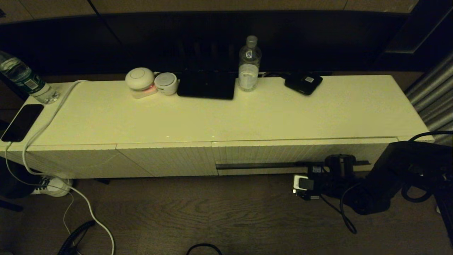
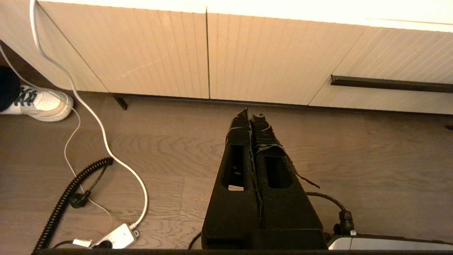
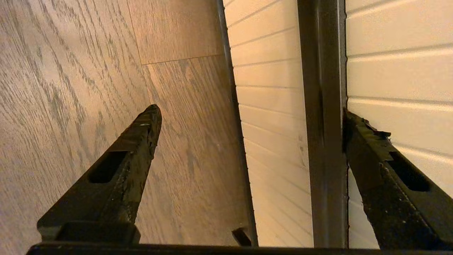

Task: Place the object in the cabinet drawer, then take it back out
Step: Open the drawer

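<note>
The cabinet drawer [image 1: 283,152] is closed, ribbed white with a long dark handle strip [image 1: 258,165]. My right gripper [image 1: 313,166] is at that strip and open. In the right wrist view the jaws [image 3: 251,112] straddle the handle strip [image 3: 324,106]: one fingertip [image 3: 354,124] touches its far edge, the other hangs over the floor. A wide flat black device lies at the back of the cabinet top. My left gripper [image 2: 250,115] is shut and empty, high above the floor in front of the cabinet.
On the cabinet top [image 1: 226,117] stand a water bottle [image 1: 249,63], two white round devices [image 1: 141,81], a flat black device with a white label [image 1: 303,83], a phone [image 1: 22,122] and another bottle [image 1: 24,79]. A white cable [image 1: 42,131] drops to the floor by a sneaker [image 2: 39,102].
</note>
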